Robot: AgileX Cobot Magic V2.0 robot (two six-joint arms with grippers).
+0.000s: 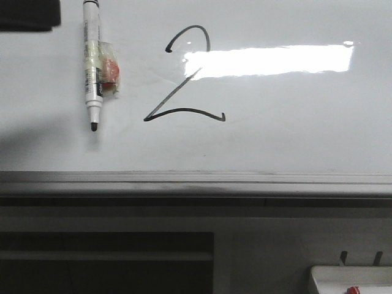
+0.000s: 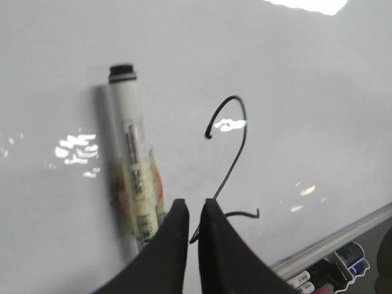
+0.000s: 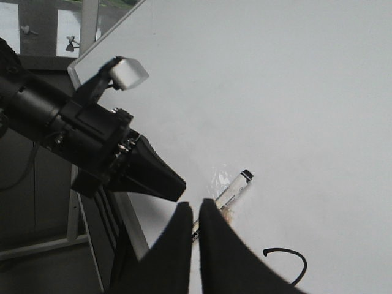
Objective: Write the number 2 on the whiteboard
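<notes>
The left gripper [image 2: 195, 214] has its black fingers nearly pressed together with only a thin slit between them, holding nothing, while a white marker [image 1: 92, 67] with a clear taped wrap holding a red bit lies on the whiteboard [image 1: 294, 128], tip pointing toward the grey bottom rail [image 1: 196, 182]. Just right of the marker stands the number 2 [image 1: 185, 76], its hook top and wavy base plain, its diagonal partly washed out by a bright reflection. The right gripper [image 3: 195, 220] is likewise almost closed and empty, and at the lower right a small white tray [image 1: 350, 279] holds a red bit [image 1: 351, 289].
</notes>
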